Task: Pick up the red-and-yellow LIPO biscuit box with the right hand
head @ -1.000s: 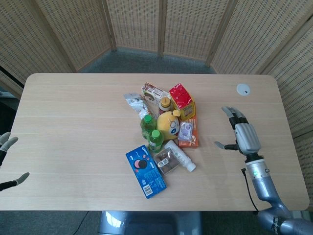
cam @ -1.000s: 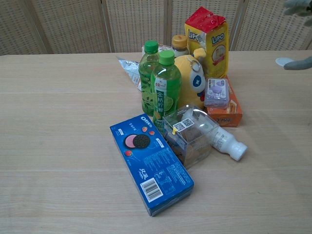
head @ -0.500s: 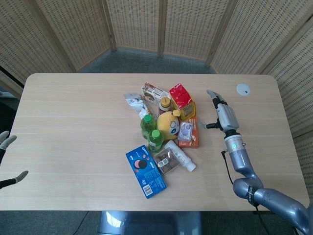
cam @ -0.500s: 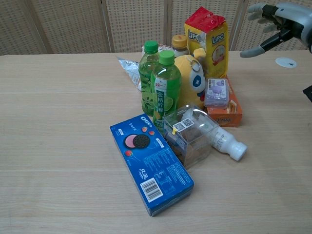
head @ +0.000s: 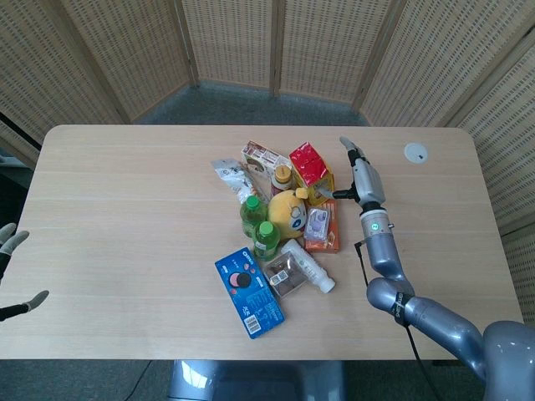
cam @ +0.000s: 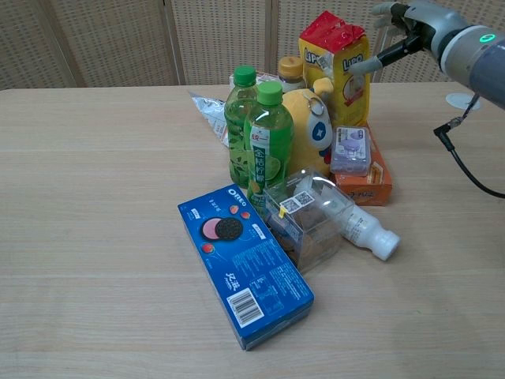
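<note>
The red-and-yellow LIPO biscuit box (head: 310,170) (cam: 335,66) stands upright at the back right of the pile. My right hand (head: 359,175) (cam: 405,30) hovers open just to the box's right, fingers spread, its thumb reaching toward the box's upper side; whether it touches is unclear. My left hand (head: 12,276) hangs open off the table's left edge, far from everything.
In front of the LIPO box lie a yellow plush toy (cam: 309,130), an orange box (cam: 368,178) with a purple pack on it, two green bottles (cam: 267,144), a clear box (cam: 308,216), a white bottle (cam: 368,233) and a blue Oreo box (cam: 245,262). A white disc (head: 415,152) sits far right.
My right hand has swung left across the table from the right side and now sits right beside the LIPO box. The left hand and the objects have stayed put.
</note>
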Controlling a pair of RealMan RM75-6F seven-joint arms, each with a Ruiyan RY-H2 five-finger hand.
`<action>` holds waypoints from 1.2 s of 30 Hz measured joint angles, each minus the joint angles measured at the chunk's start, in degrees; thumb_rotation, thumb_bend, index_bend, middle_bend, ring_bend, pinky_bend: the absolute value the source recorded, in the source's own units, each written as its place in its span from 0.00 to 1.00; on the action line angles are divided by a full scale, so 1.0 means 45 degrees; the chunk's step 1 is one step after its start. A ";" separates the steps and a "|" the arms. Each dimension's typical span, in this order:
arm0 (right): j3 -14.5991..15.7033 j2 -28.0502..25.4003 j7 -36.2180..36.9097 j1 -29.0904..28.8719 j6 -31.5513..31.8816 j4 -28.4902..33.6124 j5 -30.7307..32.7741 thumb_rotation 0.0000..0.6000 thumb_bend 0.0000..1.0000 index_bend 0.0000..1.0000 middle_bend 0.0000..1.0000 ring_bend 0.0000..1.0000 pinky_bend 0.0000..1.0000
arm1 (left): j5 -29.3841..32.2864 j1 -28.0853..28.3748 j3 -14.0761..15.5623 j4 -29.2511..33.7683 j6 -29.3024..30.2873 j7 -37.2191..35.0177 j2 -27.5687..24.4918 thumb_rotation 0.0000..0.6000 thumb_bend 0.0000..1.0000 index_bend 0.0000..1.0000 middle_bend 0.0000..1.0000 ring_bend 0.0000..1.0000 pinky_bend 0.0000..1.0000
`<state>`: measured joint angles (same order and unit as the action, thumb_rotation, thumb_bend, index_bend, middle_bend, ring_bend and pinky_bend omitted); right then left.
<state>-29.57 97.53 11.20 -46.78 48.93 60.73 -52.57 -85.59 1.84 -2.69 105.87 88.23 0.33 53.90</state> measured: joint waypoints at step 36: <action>-0.1305 0.3073 -0.0359 -0.1556 0.2666 -0.1969 0.1236 1.00 0.01 0.47 0.70 0.73 0.90 | 0.0014 0.0023 -0.0075 -0.0117 0.0069 -0.0161 0.0052 1.00 0.00 0.14 0.00 0.00 0.00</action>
<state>-35.44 111.36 9.58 -53.78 60.92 51.87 -47.01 -85.53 1.94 -3.03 105.35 88.55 -0.40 54.14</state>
